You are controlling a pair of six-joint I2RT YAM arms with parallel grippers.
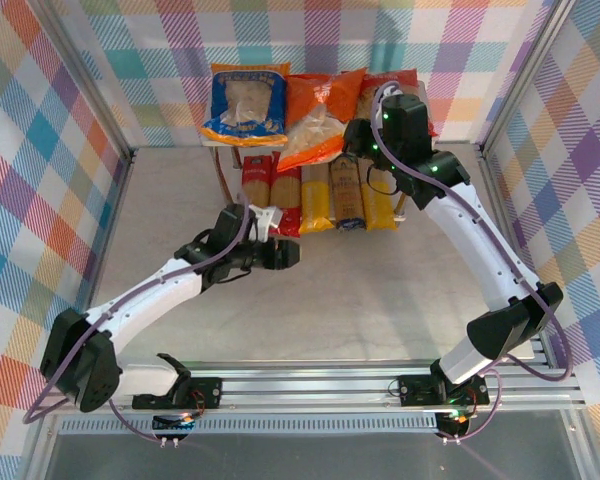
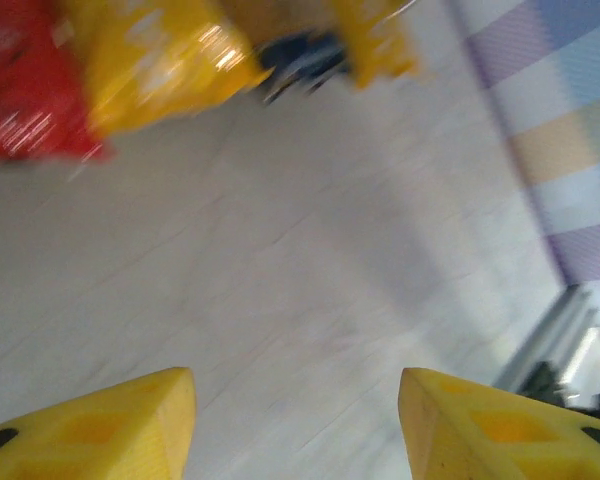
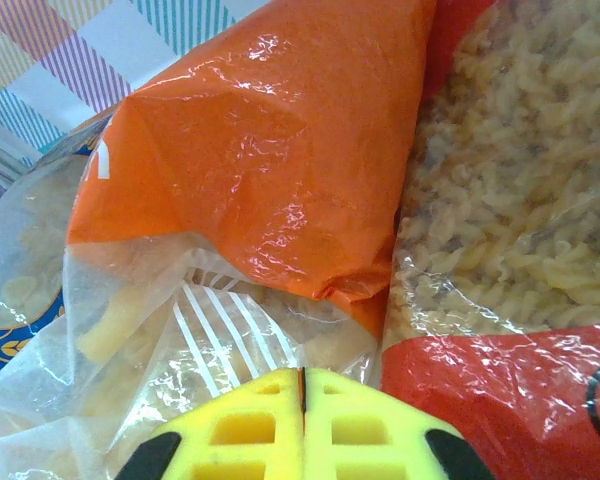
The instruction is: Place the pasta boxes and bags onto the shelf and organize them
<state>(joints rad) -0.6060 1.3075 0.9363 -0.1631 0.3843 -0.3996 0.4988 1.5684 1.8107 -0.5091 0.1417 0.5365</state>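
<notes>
The shelf (image 1: pixel 223 170) is seen at the far edge of the worktop (image 1: pixel 310 310), about midway along it. On its upper board three bags are laid side by side: the blue bag (image 1: pixel 247 100) at the left end, the orange bag (image 1: pixel 318 112) in the middle, and the red bag (image 3: pixel 500 400) at the right end, largely covered by the right arm. Under that board the pasta boxes (image 1: pixel 315 195) are lined up side by side and jut toward the near edge: red at the left, then yellow, a dark one, and yellow again.

The right gripper (image 3: pixel 302 395) is held over the upper board where the orange and red bags meet. Its fingers are pressed together. Whether any film is pinched, and contact with the bags, cannot be told.

The left gripper (image 2: pixel 295 430) is held low over bare worktop just in front of the boxes. Its fingers are spread apart and nothing is held between them.
</notes>
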